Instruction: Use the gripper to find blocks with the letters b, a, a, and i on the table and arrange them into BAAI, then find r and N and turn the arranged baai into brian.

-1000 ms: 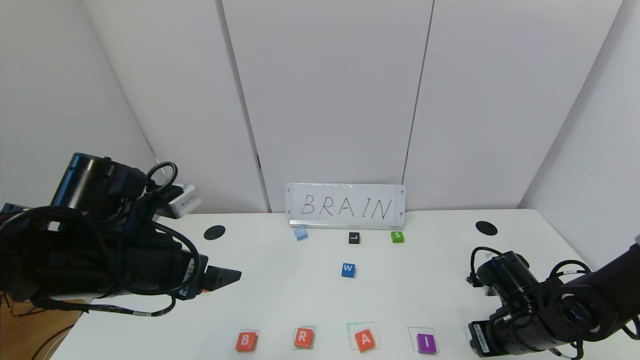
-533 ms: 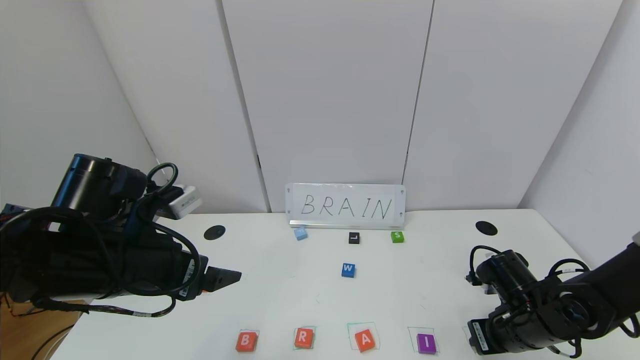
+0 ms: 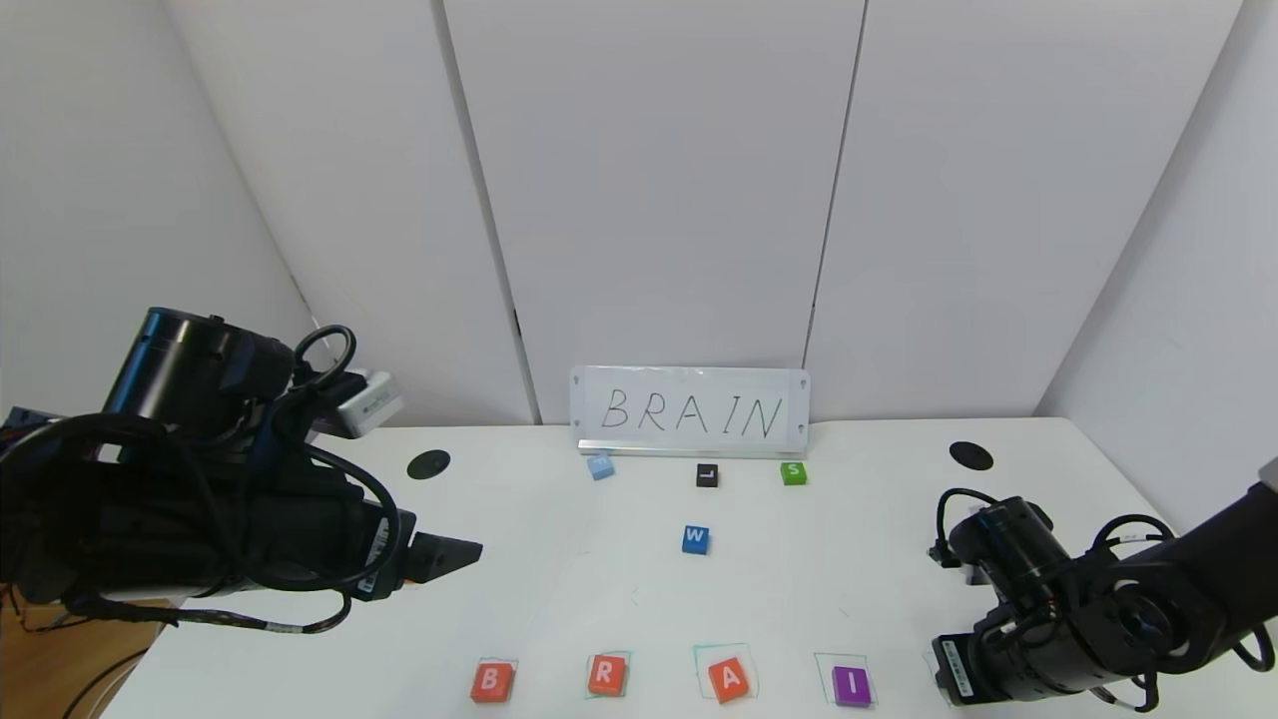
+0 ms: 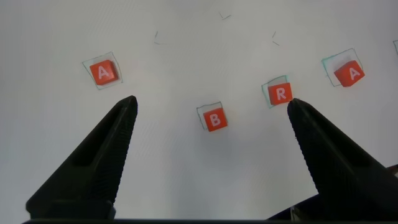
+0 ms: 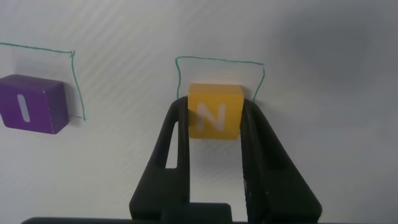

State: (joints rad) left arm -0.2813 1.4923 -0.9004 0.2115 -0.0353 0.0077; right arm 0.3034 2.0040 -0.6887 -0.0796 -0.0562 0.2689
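Observation:
In the head view, orange-red blocks B [image 3: 491, 681], R [image 3: 606, 674] and A [image 3: 729, 680] and the purple I [image 3: 851, 686] lie in a row in green squares along the front of the white table [image 3: 559, 589]. My right gripper [image 5: 214, 112] is shut on the yellow N block [image 5: 214, 111] at a green square [image 5: 219, 61] beside the I [image 5: 31, 102]. In the head view my right arm [image 3: 1058, 619] hides it. My left gripper [image 3: 444, 555] hangs open and empty above the B [image 4: 214, 119]. A second A [image 4: 102, 72] shows in the left wrist view.
A sign reading BRAIN [image 3: 689, 411] stands at the back. Before it lie a light blue block [image 3: 600, 465], a black L block [image 3: 707, 475] and a green S block [image 3: 794, 473]. A blue W block [image 3: 696, 539] lies mid-table. Two black holes [image 3: 428, 463] [image 3: 970, 455] mark the back corners.
My right arm has shifted slightly to the left, low at the table's front right. My left arm has not moved.

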